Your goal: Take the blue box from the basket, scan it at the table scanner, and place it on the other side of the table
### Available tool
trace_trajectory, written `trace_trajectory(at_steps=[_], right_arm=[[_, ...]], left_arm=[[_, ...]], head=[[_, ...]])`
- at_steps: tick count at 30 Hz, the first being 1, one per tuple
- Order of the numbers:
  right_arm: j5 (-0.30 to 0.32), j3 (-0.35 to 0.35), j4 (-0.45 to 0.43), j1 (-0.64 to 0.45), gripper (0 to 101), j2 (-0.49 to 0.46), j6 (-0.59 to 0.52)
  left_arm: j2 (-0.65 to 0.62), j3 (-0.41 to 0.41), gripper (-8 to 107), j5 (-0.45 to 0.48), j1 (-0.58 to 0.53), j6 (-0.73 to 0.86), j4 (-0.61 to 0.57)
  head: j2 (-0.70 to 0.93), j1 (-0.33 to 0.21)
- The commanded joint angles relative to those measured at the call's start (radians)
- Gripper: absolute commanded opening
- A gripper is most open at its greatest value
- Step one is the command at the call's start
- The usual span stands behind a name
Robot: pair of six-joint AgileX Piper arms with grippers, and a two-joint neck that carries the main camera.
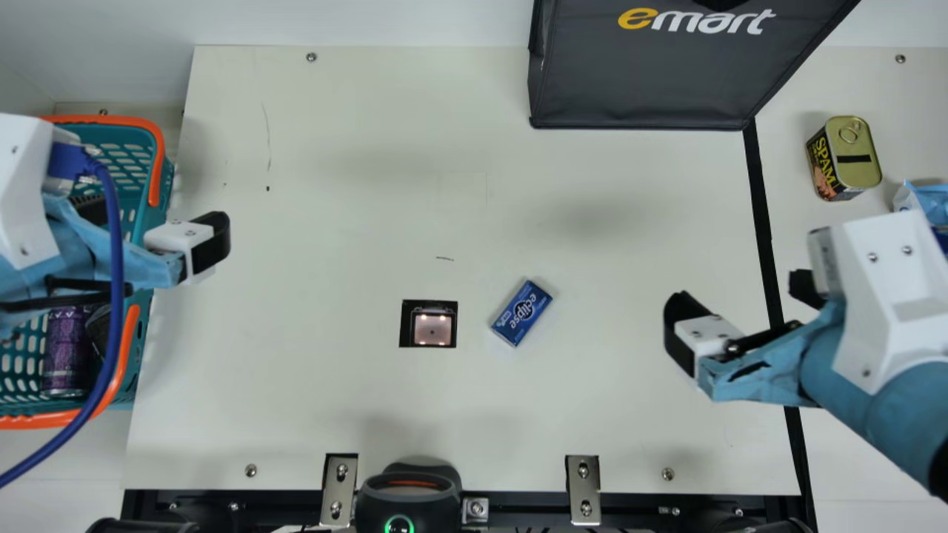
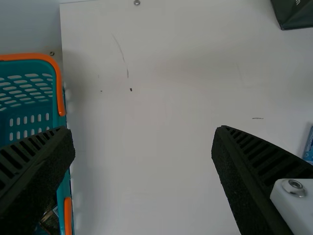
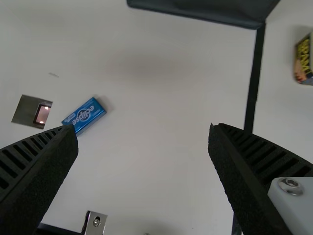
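Tabletop (image 1: 333, 207) in cream, seen from above, with the blue box (image 1: 522, 313) lying flat and slantwise on it. The box rests just beside the dark-framed scanner window (image 1: 429, 323), apart from it, on the side toward the right arm. In the left wrist view only a sliver of the box enters at the edge; in the right wrist view a finger covers one of its corners.

The left gripper (image 1: 152, 223) is open, its fingers spread wide at the basket's side of the table. In the main view its farther finger is partly hidden by the arm. The right gripper (image 1: 744, 302) is open too, apart from the box, its farther finger partly behind the wrist housing.

The teal basket (image 1: 157, 159) with orange handles is cut off by the main view's edge, and the left arm hides its middle. A purple can (image 1: 65, 355) shows inside; the dark items near it are hard to make out. A blue cable (image 1: 115, 296) crosses in front.

A dark bag (image 1: 637, 81) is cropped at the top. Beyond the black strip (image 1: 760, 200) stands a tin (image 1: 859, 159), near a blue-and-white packet (image 1: 935, 201) cut off by the edge and partly hidden by the right arm.
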Motion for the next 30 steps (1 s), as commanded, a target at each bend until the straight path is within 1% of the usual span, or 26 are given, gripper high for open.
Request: trace_trajectory(at_steps=[1, 8, 11, 21, 30], right_arm=[[0.002, 0.002, -0.002, 0.045, 95, 0.013, 0.012], [0.002, -0.001, 0.0, 0.154, 95, 0.068, 0.081], [-0.009, -0.003, -0.003, 0.199, 95, 0.096, 0.119], [-0.077, 0.004, -0.019, 0.361, 95, 0.202, 0.239], [-0.145, 0.046, -0.047, 0.469, 95, 0.305, 0.322]], left_arm=[[0.0, 0.0, 90, 0.0, 0.0, 0.0, 0.0], [0.0, 0.0, 90, 0.0, 0.0, 0.0, 0.0], [0.0, 0.0, 90, 0.0, 0.0, 0.0, 0.0], [0.0, 0.0, 90, 0.0, 0.0, 0.0, 0.0], [0.0, 0.0, 90, 0.0, 0.0, 0.0, 0.0]], head=[[-0.001, -0.027], [-0.001, -0.027], [-0.001, -0.027], [-0.001, -0.027], [-0.001, -0.027]])
